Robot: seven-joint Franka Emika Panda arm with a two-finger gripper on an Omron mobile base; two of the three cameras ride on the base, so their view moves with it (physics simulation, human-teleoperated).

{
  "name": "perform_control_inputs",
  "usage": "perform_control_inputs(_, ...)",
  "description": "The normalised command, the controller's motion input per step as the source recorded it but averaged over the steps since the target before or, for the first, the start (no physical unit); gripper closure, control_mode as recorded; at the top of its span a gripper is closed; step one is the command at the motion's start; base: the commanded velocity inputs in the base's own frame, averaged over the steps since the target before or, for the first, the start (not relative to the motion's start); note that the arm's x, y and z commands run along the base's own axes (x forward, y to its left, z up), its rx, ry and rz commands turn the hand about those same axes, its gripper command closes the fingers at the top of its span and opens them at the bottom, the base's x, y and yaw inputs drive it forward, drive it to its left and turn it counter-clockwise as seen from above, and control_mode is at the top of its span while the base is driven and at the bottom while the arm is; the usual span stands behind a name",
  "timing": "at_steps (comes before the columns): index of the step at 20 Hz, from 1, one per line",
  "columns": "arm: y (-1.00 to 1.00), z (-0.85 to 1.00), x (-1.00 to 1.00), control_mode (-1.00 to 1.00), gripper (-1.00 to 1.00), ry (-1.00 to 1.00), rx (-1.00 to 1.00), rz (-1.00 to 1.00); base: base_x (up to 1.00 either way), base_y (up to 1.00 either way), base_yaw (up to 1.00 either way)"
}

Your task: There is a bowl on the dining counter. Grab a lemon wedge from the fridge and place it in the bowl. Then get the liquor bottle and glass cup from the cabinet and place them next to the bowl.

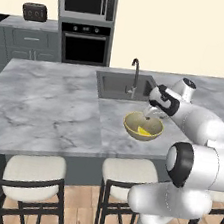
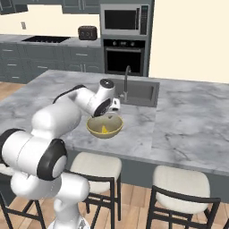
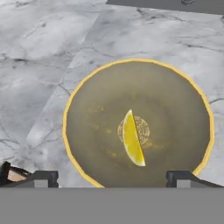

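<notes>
Lemon wedge (image 3: 133, 139) lying at centre of bowl (image 3: 87, 105), near counter (image 1: 44, 104) front edge; gripper (image 3: 113, 177) hovering above, jaws spread wide, gripping nothing.

We see even, bright, rendered light across both base views — no single lamp stands out, and the cream walls read flat and uniform. The marble counter (image 1: 48, 110) carries a soft sheen but no hard glare. Under its near edge the stools (image 1: 33, 173) sit in dimmer shade, and the sink (image 1: 119, 83) basin reads darker than the top around it. In the hand view the bowl (image 3: 87, 113) shows a muted olive inside with a brighter yellow rim; the lemon wedge (image 3: 132, 140) is crisp enough, though the whole picture is slightly soft and pixelated — edges lack fine detail. We notice no bending at the borders.
</notes>
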Motion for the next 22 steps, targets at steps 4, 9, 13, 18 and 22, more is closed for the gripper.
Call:
perform_control_inputs(4,0.52,0.58,-0.42,-1.0,-1.0,-0.08,-0.06,0.06,0.0,0.0,0.0)
perform_control_inputs(9,0.74,0.59,-0.4,-1.0,-1.0,-0.08,-0.09,0.02,0.0,0.0,0.0)
perform_control_inputs(13,0.67,0.46,-0.75,-1.0,-1.0,-0.17,-0.11,0.0,0.0,0.0,0.0)
perform_control_inputs(18,0.26,0.2,-1.0,-1.0,-1.0,-0.23,-0.05,0.0,0.0,0.0,0.0)
perform_control_inputs(22,0.01,0.04,-1.0,-1.0,-1.0,-0.22,-0.02,0.0,0.0,0.0,0.0)
